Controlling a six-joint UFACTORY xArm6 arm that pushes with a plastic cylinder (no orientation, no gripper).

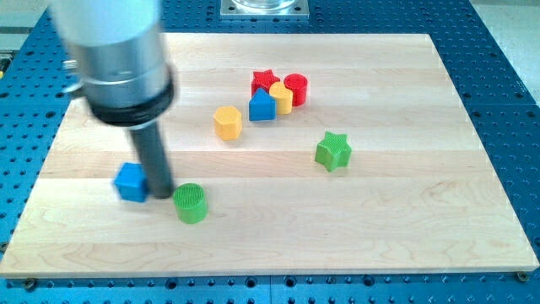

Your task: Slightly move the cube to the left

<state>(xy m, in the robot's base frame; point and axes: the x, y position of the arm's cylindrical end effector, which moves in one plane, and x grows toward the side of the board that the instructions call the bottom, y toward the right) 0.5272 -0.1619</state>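
Camera view, tip position: my tip planted on the wooden board in the lower left part of the view, at the end of the dark rod beneath the blurred grey arm housing.
Tip state: bare rod end, no jaws to open or close, nothing held; works by pushing only.
Task object: blue cube, immediately to the view's left of my tip, touching or very nearly touching the rod; exact contact cannot be told.
Deciding relation: cube lies toward the view's left of my tip, so my tip sits on the cube's right-hand face, on the correct side for a leftward shove.
Cube axis: roughly square, slightly turned against the board edge; no long axis to allow for.
Judged next move: short slide toward the view's left, kept brief since only a slight shift is asked.
Opposite neighbour: green cylinder, just beside my tip on the view's right and a little lower; appears to lie outside a leftward path.
Leftward margin: bare board between cube and left edge; risk judged low if travel stays short.
Mid board: yellow hexagonal block; green star, well apart from my tip.
Far cluster: red star, blue house-shaped block, yellow block, red cylinder, packed together near the view's top.
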